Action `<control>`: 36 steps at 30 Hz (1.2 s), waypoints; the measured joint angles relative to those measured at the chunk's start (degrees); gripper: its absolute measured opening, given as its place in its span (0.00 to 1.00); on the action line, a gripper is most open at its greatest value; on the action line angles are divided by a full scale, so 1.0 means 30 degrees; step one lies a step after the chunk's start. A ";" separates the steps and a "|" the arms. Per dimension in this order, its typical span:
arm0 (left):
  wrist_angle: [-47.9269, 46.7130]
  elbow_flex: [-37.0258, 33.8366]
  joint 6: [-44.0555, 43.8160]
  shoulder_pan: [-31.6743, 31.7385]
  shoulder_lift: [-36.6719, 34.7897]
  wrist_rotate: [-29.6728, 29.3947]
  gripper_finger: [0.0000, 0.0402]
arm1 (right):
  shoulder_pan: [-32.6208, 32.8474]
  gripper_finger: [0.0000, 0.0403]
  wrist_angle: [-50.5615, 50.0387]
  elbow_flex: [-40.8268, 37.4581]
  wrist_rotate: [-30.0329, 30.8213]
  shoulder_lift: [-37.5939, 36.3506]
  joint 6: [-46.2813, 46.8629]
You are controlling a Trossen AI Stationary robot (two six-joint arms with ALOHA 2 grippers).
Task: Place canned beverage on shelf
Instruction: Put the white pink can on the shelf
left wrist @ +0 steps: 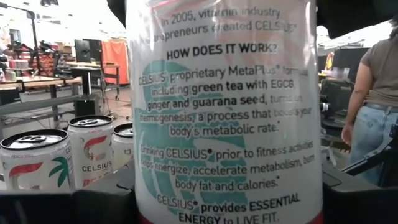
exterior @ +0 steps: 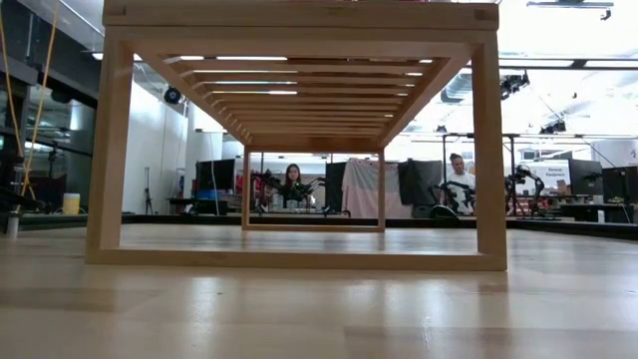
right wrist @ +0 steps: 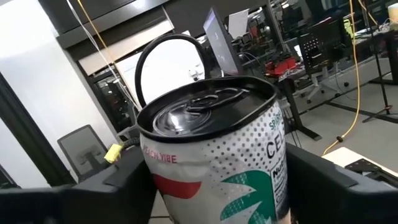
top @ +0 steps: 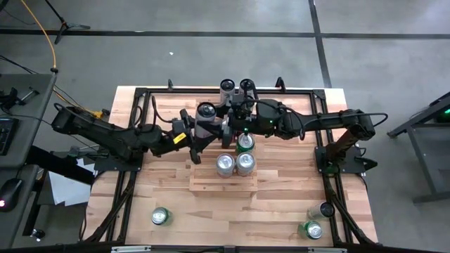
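White aluminium, printed with teal leaves and dark text, fills the left wrist view: a tall CELSIUS can point(left wrist: 224, 112) reading "HOW DOES IT WORK?", "green tea with EGCG", "ginger and guarana seed" and "provides ESSENTIAL ENERGY to LIVE FIT". The left gripper point(top: 188, 138) has its dark fingers closed on this can's sides, above the left part of the pale slatted wooden shelf point(top: 211, 183), which sits at the middle of the tabletop. At nine o'clock from the held can in that view stand three more white CELSIUS cans with red and green marks point(left wrist: 37, 162).

From above, two silver-topped cans point(top: 235, 164) stand touching side by side on the shelf. At twelve o'clock from them is a green-topped can point(top: 245, 143), where the right gripper point(top: 243, 135) sits; the right wrist view shows that white dotted can with a green palm and red stripe point(right wrist: 217, 155), lettered "VIBE", between its dark fingers, which flank it closely; I cannot tell whether they press it.

Loose cans lie on the solid wood table point(top: 211, 218) at seven o'clock point(top: 161, 216) and five o'clock point(top: 311, 229). Black metal framing point(top: 133, 126) borders the table. Two people point(exterior: 294, 184) sit far back in the workshop, and another person in jeans point(left wrist: 373, 106) stands beyond the held can
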 joint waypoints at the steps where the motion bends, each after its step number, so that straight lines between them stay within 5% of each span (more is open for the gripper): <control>1: 0.0003 0.0000 -0.0043 0.0000 0.0000 -0.0035 0.57 | -0.0007 0.63 -0.0007 0.0000 -0.0007 0.0000 -0.0007; 12: -0.0773 0.0000 -0.1191 0.0044 -0.0504 0.0966 0.64 | 0.0007 0.61 0.0015 -0.0022 0.0036 -0.0160 -0.0166; 21: -0.7286 0.0035 -0.3014 -0.0080 -0.4683 0.1525 0.68 | -0.0483 0.61 -0.0623 0.0172 -0.0076 -0.0524 -0.0612; 27: -0.7994 -0.0013 -0.2311 -0.0240 -0.7150 0.0939 0.71 | -0.0796 0.60 -0.0297 0.0702 -0.0326 -0.0328 -0.1147; 36: -0.8934 0.0020 -0.2348 -0.0138 -0.6706 0.0482 0.72 | -0.1182 0.60 -0.0450 0.0721 -0.0628 -0.0379 -0.1522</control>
